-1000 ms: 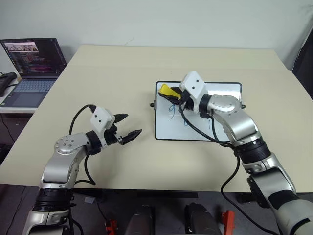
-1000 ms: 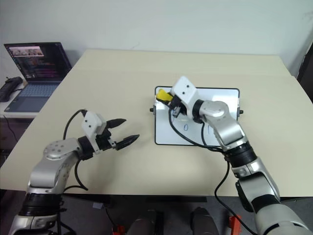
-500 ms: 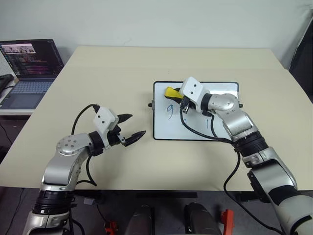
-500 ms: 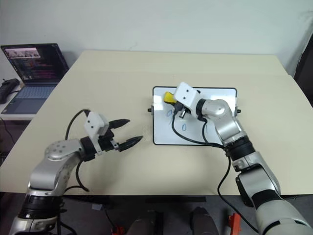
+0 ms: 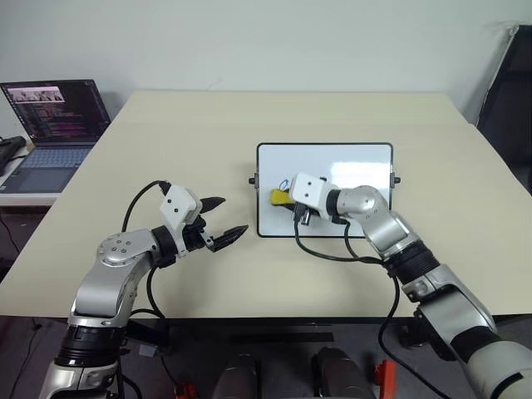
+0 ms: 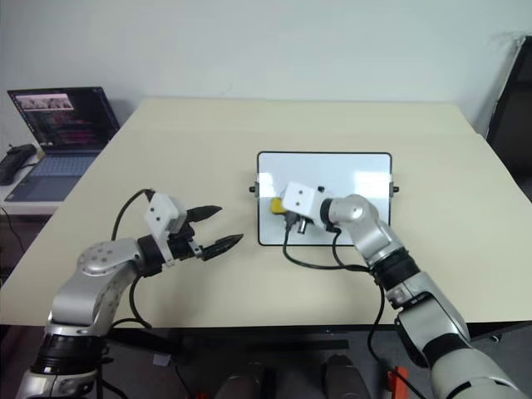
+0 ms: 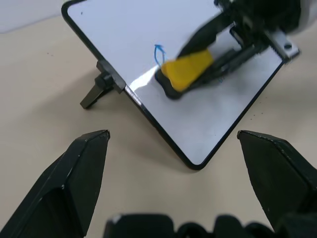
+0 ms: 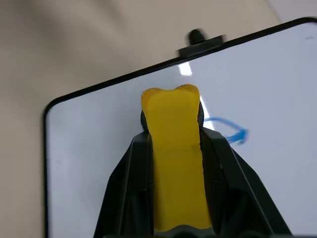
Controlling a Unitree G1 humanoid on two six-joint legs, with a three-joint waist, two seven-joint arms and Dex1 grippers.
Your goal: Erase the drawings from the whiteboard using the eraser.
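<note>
Beige table (image 5: 166, 141), whiteboard (image 5: 349, 162) lying flat on it, right gripper (image 5: 287, 198) clamped on the yellow eraser (image 5: 279, 198) at the board's left part, beside a blue drawing remnant (image 7: 158, 52), left gripper (image 5: 226, 220) spread apart over bare table

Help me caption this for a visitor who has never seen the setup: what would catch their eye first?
The bright yellow eraser, pinched in the right gripper, sits on the near left part of the whiteboard in the middle of the table, beside a blue mark. To the board's left, the left gripper hovers open and empty over the table. A lit laptop stands off the table's far left edge.
</note>
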